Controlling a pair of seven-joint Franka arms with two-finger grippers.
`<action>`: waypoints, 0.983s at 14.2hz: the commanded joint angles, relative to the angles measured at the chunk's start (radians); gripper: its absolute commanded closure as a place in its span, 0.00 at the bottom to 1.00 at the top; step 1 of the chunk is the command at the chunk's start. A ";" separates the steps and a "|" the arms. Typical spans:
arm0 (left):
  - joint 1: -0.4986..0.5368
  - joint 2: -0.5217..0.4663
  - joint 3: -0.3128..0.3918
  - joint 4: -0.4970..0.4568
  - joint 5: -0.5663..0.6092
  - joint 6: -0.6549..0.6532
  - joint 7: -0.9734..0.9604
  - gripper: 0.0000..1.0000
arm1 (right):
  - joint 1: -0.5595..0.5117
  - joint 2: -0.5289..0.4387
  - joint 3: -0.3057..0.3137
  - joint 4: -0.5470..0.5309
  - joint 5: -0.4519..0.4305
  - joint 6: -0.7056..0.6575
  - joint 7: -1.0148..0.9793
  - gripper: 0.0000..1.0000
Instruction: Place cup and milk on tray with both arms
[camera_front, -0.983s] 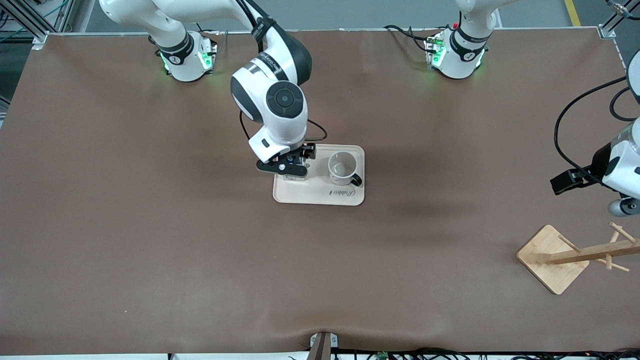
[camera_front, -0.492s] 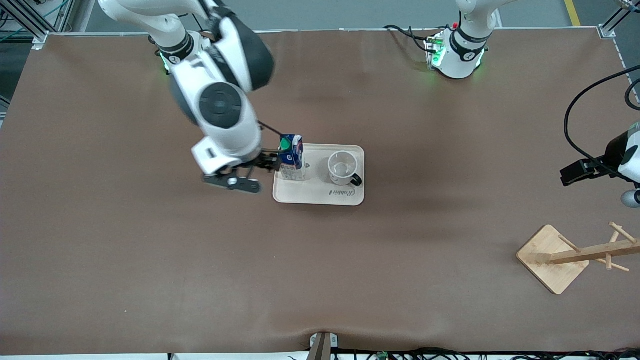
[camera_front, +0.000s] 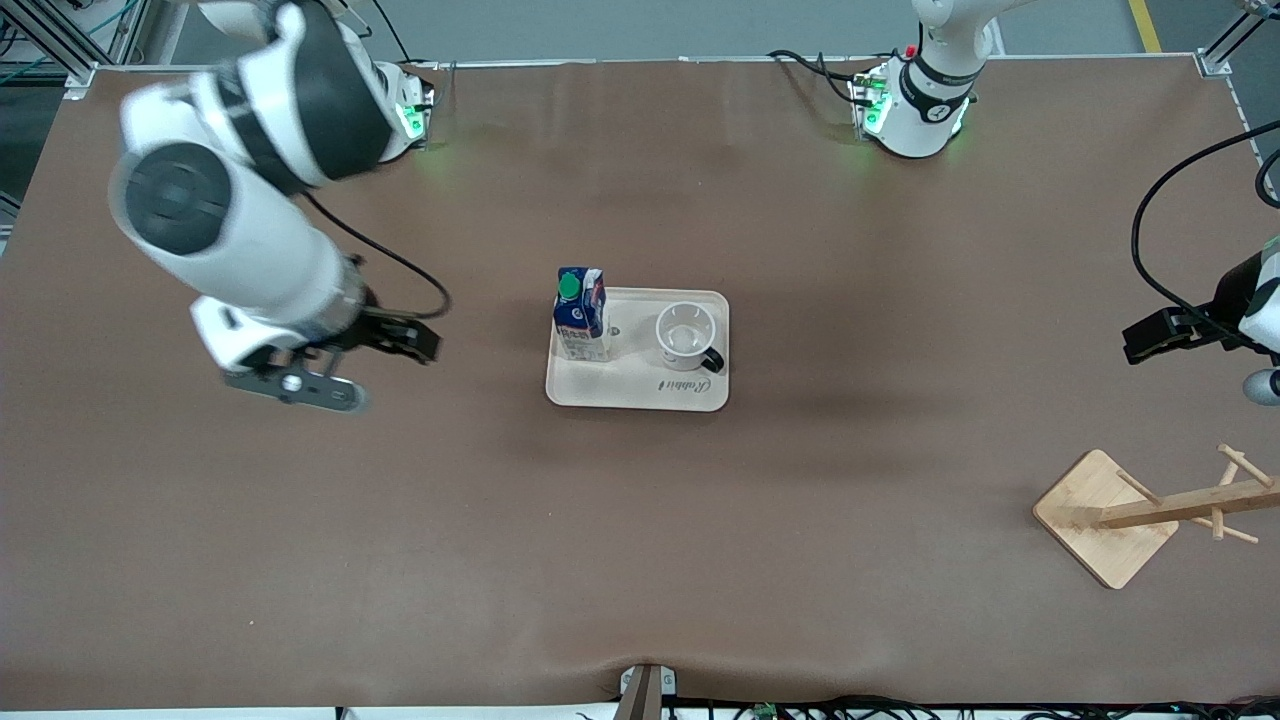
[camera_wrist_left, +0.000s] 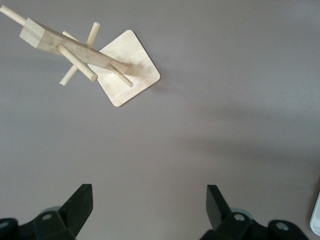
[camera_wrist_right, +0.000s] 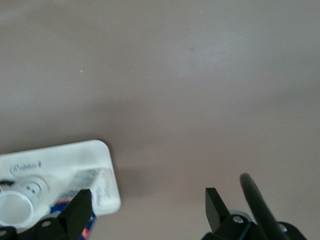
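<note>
The cream tray (camera_front: 640, 392) lies at the table's middle. The milk carton (camera_front: 581, 316) stands upright on the tray's end toward the right arm. The white cup (camera_front: 688, 336) stands upright on the tray beside it, toward the left arm's end. My right gripper (camera_front: 404, 343) is open and empty, over bare table away from the tray, toward the right arm's end. Its wrist view (camera_wrist_right: 147, 207) shows the tray (camera_wrist_right: 97, 152), the cup (camera_wrist_right: 17, 202) and a bit of the milk (camera_wrist_right: 93, 226). My left gripper (camera_front: 1160, 337) is open and empty (camera_wrist_left: 147, 202) over the left arm's end of the table.
A wooden peg rack with a square base (camera_front: 1105, 518) lies near the left arm's end, nearer the front camera; it shows in the left wrist view (camera_wrist_left: 130, 70). A black cable (camera_wrist_right: 255, 200) hangs by the right gripper.
My right gripper let go of the milk, which stays upright on the tray, and swung away toward the right arm's end. The left gripper shifted slightly outward.
</note>
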 joint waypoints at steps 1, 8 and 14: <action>0.021 -0.018 -0.007 -0.001 -0.025 -0.018 0.026 0.00 | -0.046 -0.120 0.013 -0.095 0.020 -0.014 -0.105 0.00; 0.021 -0.018 -0.011 -0.001 -0.025 -0.018 0.026 0.00 | -0.248 -0.369 0.013 -0.318 0.060 0.013 -0.324 0.00; 0.021 -0.018 -0.013 -0.003 -0.025 -0.016 0.028 0.00 | -0.329 -0.469 0.010 -0.439 0.060 0.013 -0.520 0.00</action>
